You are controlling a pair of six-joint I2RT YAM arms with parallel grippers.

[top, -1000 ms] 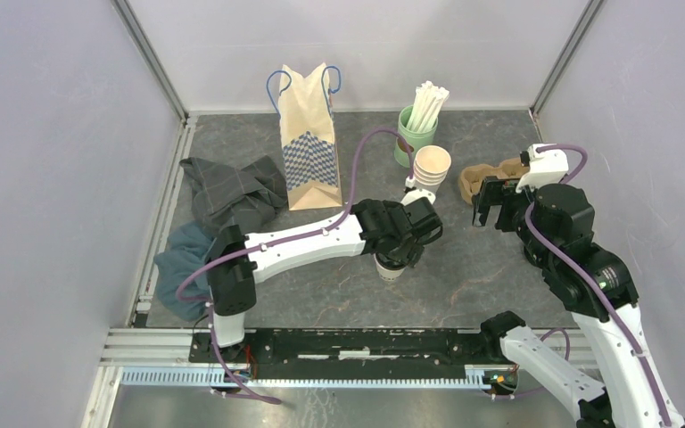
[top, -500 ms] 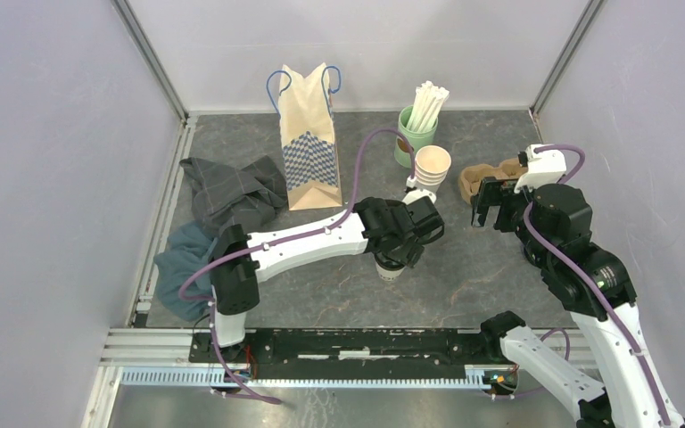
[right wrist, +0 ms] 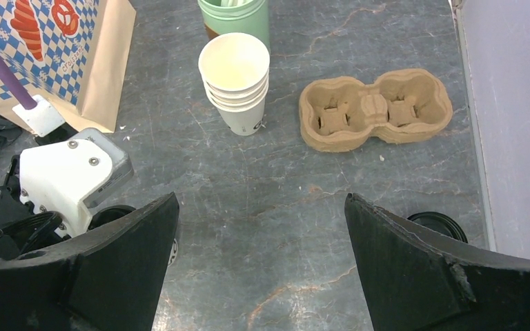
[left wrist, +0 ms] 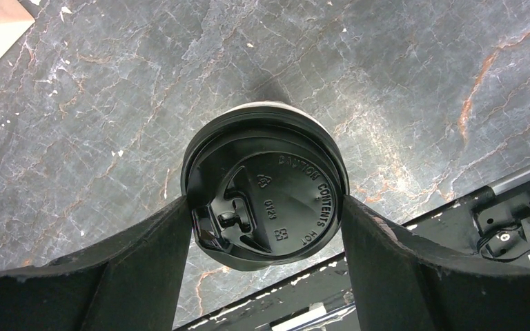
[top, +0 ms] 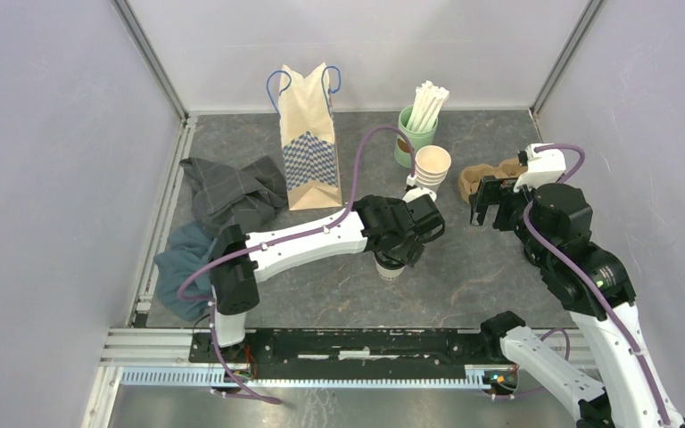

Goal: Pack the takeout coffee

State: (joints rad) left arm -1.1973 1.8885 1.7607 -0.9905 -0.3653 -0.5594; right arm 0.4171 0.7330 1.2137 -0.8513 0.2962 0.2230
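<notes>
The takeout coffee (top: 391,268) is a small white paper cup under a round black lid (left wrist: 266,189), standing on the dark table near its middle. My left gripper (top: 398,252) comes down on it from above. In the left wrist view the left gripper (left wrist: 266,207) has both fingers (left wrist: 145,269) pressed against opposite sides of the lid, which sits slightly tilted on the cup rim. My right gripper (top: 491,201) hovers to the right of it, open and empty; in its wrist view the right gripper (right wrist: 262,207) has only bare table between the fingers.
A stack of lidless white cups (top: 432,166) stands behind the left gripper. The green cup of straws (top: 415,132) is behind that stack. The brown pulp carrier (right wrist: 376,107) lies far right, a loose black lid (right wrist: 439,224) nearer. A paper bag (top: 308,138) and a grey cloth (top: 223,201) are at left.
Both arms have shifted only a few pixels. The left fingers stay on the lid.
</notes>
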